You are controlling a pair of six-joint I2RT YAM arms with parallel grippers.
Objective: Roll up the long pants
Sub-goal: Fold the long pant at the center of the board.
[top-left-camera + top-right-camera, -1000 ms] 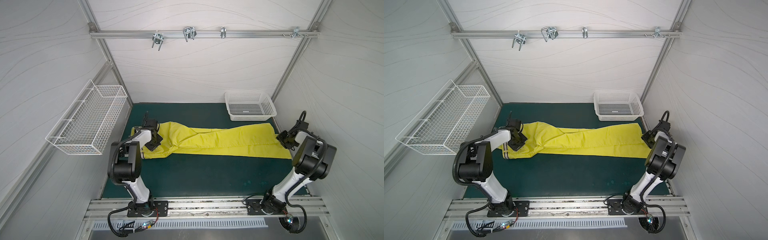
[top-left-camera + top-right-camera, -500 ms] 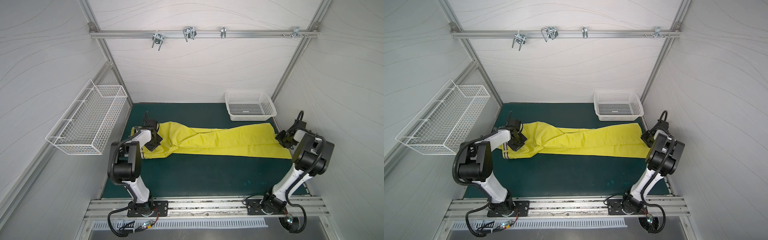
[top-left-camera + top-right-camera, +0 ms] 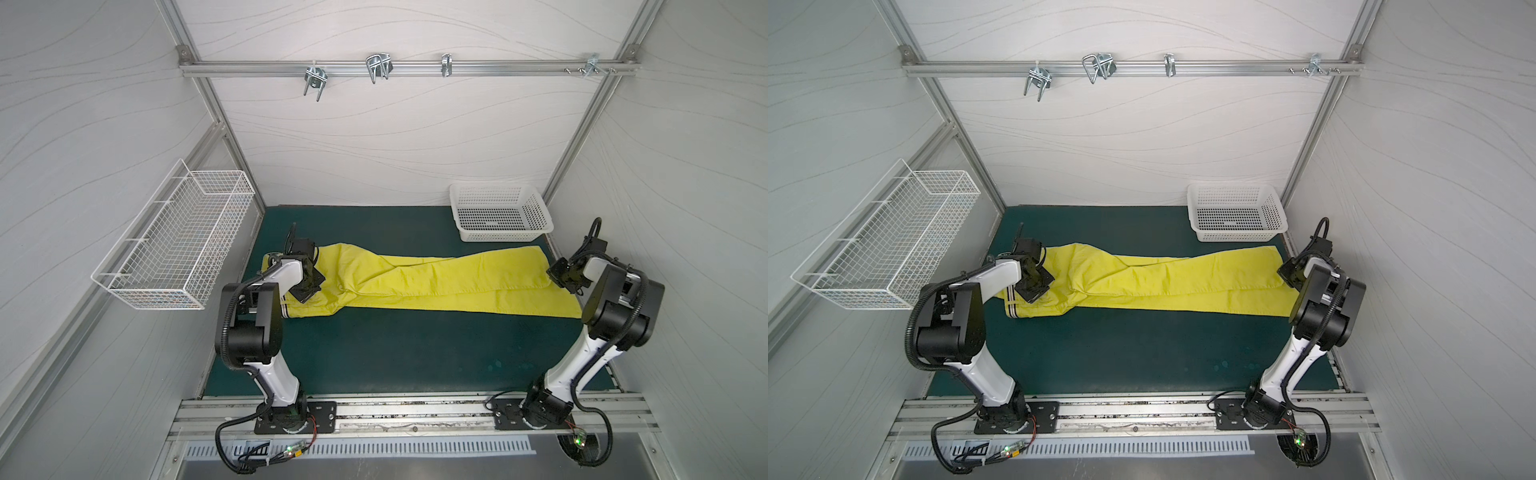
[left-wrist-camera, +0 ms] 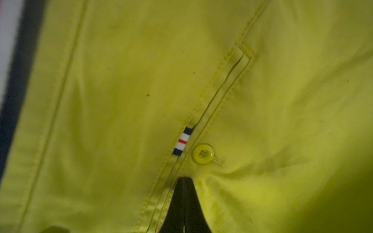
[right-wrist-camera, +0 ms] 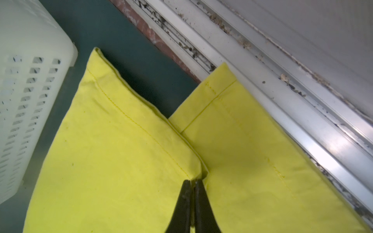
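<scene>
The long pants (image 3: 436, 282) (image 3: 1183, 282) lie flat and full length across the green mat, bright yellow-green, with the striped waistband (image 3: 284, 311) at the left and the leg hems at the right. My left gripper (image 4: 184, 179) (image 3: 306, 289) is shut, its tips pressed onto the fabric beside a pocket button (image 4: 203, 153), and the cloth puckers around them. My right gripper (image 5: 192, 181) (image 3: 567, 280) is shut on the hem of the upper leg, where the two leg ends (image 5: 131, 121) overlap.
A white plastic basket (image 3: 500, 212) (image 5: 24, 100) stands at the back right, close to the leg hems. A wire basket (image 3: 174, 237) hangs on the left wall. The aluminium frame rail (image 5: 282, 100) runs along the mat's right edge, under one hem corner.
My right gripper has shut on the leg hem after shifting slightly toward it. The left gripper and the pants have stayed put.
</scene>
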